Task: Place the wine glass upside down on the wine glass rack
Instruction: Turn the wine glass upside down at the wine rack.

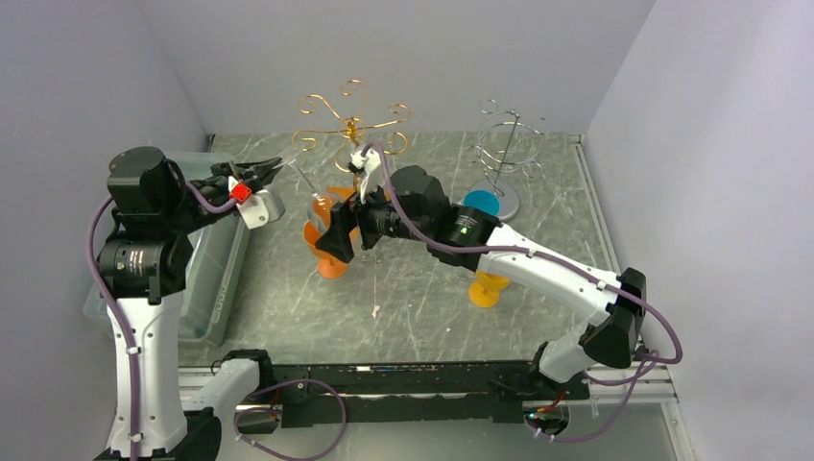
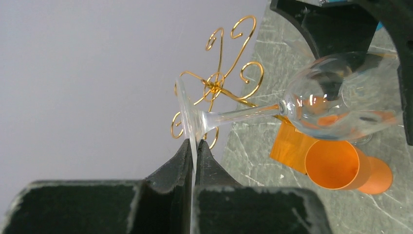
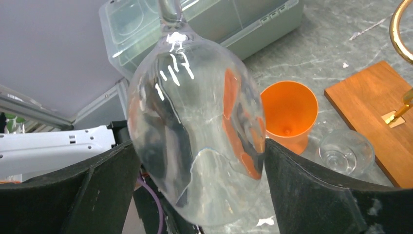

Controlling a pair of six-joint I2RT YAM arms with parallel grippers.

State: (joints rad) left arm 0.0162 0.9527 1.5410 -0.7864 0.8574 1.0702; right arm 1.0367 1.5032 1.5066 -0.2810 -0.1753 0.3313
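The clear wine glass (image 2: 336, 97) lies nearly sideways in the air, its foot pointing at the left arm. My left gripper (image 2: 196, 142) is shut on the rim of the glass's foot. The bowl (image 3: 195, 122) sits between the spread jaws of my right gripper (image 3: 199, 146), which stands open with a finger close on each side. From above, the left gripper (image 1: 274, 171) and right gripper (image 1: 336, 235) meet just in front of the gold wire rack (image 1: 350, 125), and the glass (image 1: 309, 187) is partly hidden. The rack (image 2: 214, 87) stands on a wooden base (image 3: 375, 107).
A silver wire rack (image 1: 504, 144) stands at the back right beside a blue cup (image 1: 480, 204). Orange cups sit below the glass (image 3: 289, 109) and by the right arm (image 1: 488, 288). A small clear glass (image 3: 346, 151) stands beside the wooden base. A clear bin (image 1: 206, 279) is at the left.
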